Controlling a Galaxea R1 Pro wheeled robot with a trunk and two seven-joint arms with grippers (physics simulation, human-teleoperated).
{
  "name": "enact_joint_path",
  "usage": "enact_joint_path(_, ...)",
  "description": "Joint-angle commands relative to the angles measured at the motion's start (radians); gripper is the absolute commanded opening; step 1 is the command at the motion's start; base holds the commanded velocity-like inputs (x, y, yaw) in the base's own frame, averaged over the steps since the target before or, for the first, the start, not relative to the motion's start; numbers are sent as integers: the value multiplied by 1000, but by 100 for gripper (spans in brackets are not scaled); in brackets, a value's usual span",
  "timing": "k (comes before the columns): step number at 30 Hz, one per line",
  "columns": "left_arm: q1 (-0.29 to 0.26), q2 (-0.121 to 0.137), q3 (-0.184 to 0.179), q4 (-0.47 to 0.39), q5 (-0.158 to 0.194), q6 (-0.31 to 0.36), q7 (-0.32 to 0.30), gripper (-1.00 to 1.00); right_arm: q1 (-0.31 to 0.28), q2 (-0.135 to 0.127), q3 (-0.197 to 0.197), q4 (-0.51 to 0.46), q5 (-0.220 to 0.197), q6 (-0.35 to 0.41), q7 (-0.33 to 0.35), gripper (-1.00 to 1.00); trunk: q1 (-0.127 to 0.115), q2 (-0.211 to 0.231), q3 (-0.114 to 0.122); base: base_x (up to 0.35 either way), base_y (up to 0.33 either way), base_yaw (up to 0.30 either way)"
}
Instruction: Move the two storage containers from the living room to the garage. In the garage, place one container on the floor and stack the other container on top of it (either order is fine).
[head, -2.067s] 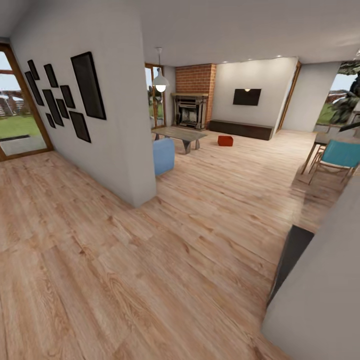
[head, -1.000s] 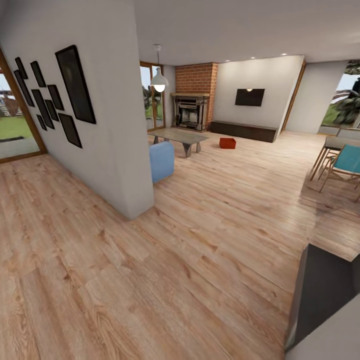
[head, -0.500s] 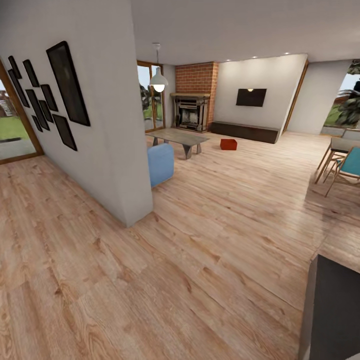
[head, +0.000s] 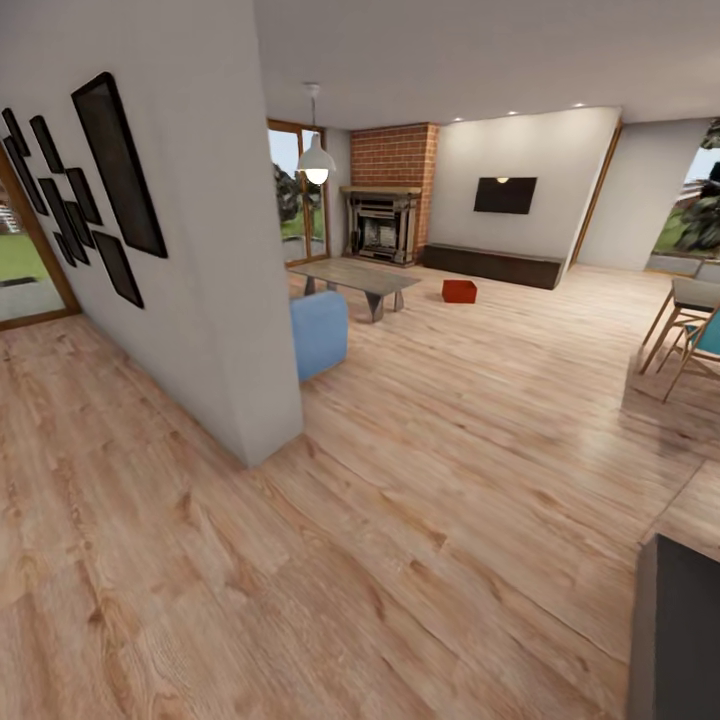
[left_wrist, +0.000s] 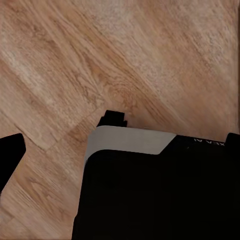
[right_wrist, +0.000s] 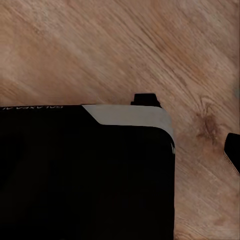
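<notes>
One red-orange storage container sits on the light wood floor of the living room, far ahead near the grey low table and the brick fireplace. A second container, the garage and its floor are out of view. In the left wrist view a dark fingertip hangs over wood planks beside my black base. The right wrist view has another dark fingertip next to the base. Neither view lets me judge how the jaws stand.
A white partition wall with black frames stands close at the left, a blue sofa end behind it. Dining chairs are at the right. A dark cabinet corner juts in at the lower right. Open wood floor leads ahead.
The whole head view has shifted: the camera has moved forward, so the partition wall looms larger at left and the dark cabinet has slid toward the lower right corner. The container has not moved.
</notes>
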Motion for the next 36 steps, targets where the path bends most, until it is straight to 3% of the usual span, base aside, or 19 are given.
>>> enact_joint_path(1,-1,0,-3,0,8,3,3,100,-1,1,8,3,-9,-4,-1,100,1,-1,-1,323,0,-24)
enact_joint_path(36,-1,0,-3,0,8,3,3,100,-1,1,8,3,-9,-7,-1,100,1,-1,-8,323,0,-134)
